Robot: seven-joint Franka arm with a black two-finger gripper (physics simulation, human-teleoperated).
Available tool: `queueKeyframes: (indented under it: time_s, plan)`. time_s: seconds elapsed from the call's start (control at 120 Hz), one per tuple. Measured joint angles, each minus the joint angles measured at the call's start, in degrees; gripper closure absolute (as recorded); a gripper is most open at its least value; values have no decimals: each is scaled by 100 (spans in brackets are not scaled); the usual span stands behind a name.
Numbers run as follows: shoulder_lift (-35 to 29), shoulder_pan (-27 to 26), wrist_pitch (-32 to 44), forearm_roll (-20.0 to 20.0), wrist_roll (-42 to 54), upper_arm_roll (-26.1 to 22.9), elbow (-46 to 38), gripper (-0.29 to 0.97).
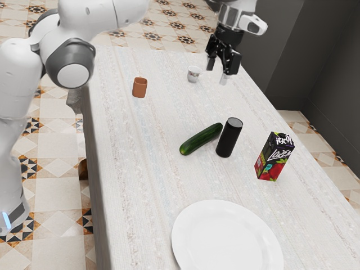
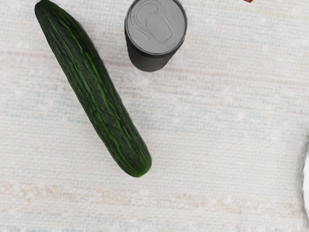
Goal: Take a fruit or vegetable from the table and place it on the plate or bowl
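While the plate (image 1: 227, 239) sits nearest, bare, the cucumber (image 1: 201, 139) lies mid-worktop (image 1: 129, 185), one end just beside the black can (image 1: 229, 136); risk: a finger clips the can and topples it; claw (image 1: 223, 61) hangs beyond, fingers apart, gripping nothing.

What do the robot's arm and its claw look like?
The arm is built of smooth, rounded white shells. Its big joint has a dark grey ring around a pale cap. The gripper is black, with two blocky fingers hanging under a white wrist housing.
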Motion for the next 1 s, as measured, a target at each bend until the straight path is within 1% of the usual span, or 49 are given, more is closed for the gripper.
queueKeyframes:
  time_s: [0.15, 0.275, 0.333, 0.383, 0.417, 0.475, 0.533, 0.608, 0.683, 0.75, 0.825, 1.0]
  plan:
    - [128, -92, -182, 37, -70, -63, -26, 0]
    - [361, -93, -27, 25, -83, -122, -33, 0]
    - [388, -86, 136, -34, -82, -355, -36, 0]
    - [503, -42, 349, -329, -81, -562, -205, 0]
    - [540, 13, 435, -582, -79, -623, -297, 0]
    - [567, 3, 555, -897, -78, -735, -343, 0]
    - [577, -29, 788, -1092, -77, -841, -324, 0]
    - [570, -31, 1054, -1230, -65, -852, -310, 0]
    - [423, -15, 1210, -1106, -27, -826, -299, 0]
    - [353, 11, 1197, -931, 4, -809, -295, 0]
    - [347, -28, 1074, -771, 33, -545, -343, 0]
    - [351, -44, 874, -636, 81, -419, -838, 0]
